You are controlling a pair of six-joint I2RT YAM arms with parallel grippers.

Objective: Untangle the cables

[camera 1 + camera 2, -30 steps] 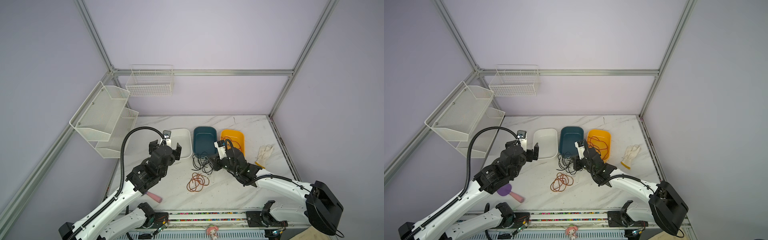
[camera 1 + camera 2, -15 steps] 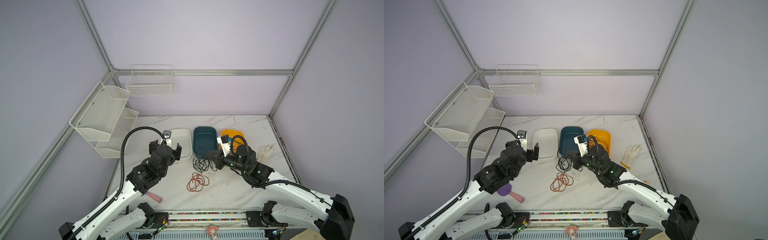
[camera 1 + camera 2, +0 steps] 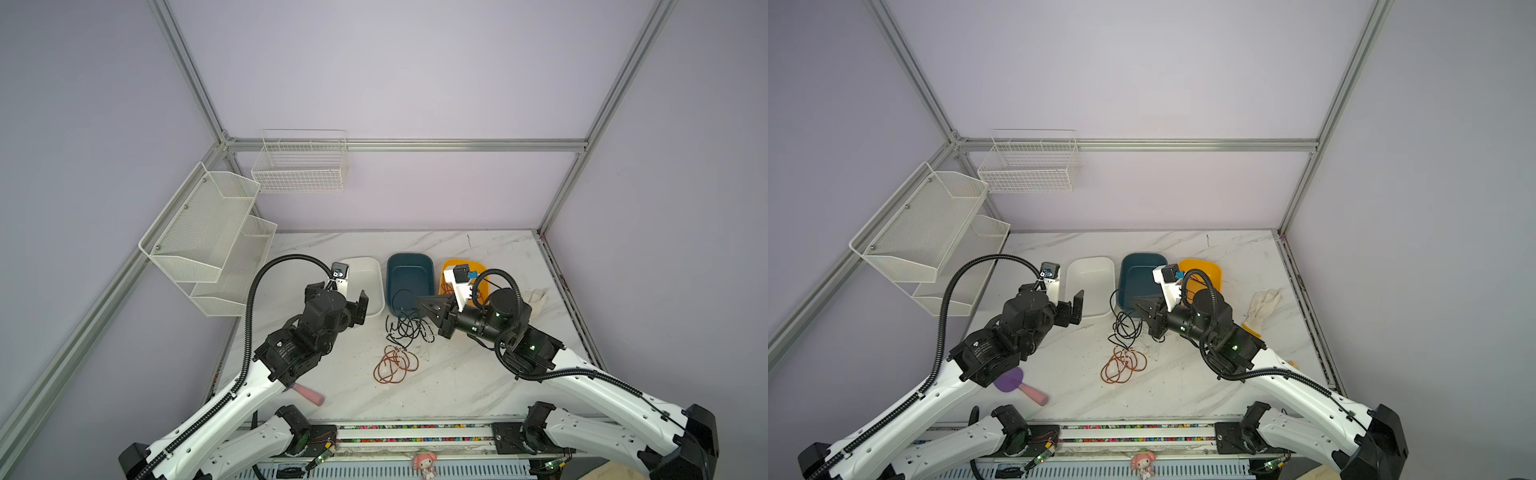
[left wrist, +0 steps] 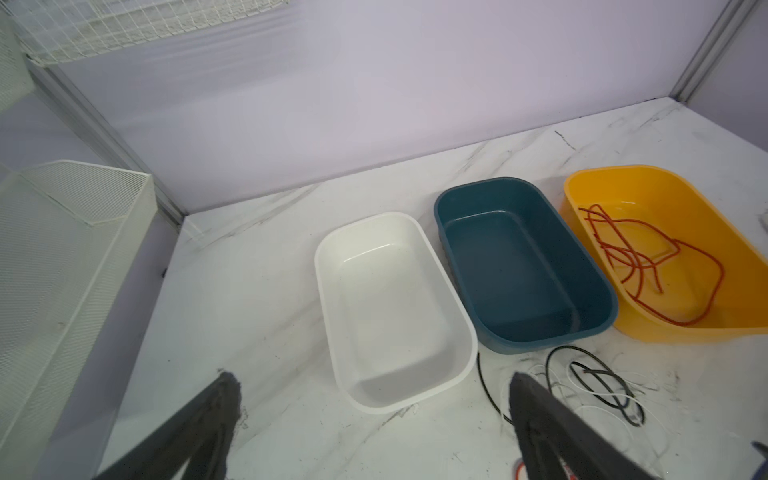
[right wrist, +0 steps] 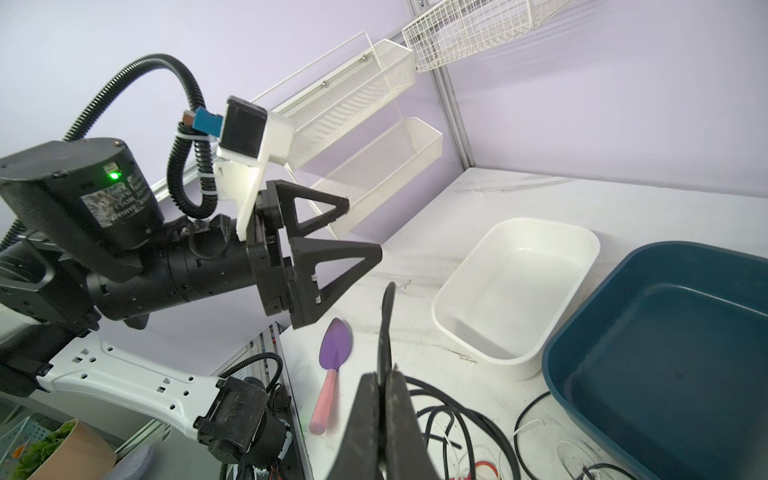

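Pinching a black cable (image 5: pixel 388 316), right tool (image 5: pixel 384 376) together; left tool (image 4: pixel 372 380) apart; white cables (image 4: pixel 598 390) faint on marble (image 4: pixel 257 291).

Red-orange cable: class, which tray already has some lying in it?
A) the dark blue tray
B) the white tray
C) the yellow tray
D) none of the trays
C: in the left wrist view, loops of red-orange cable lie inside the yellow tray; the white tray and the dark blue tray hold none of it.
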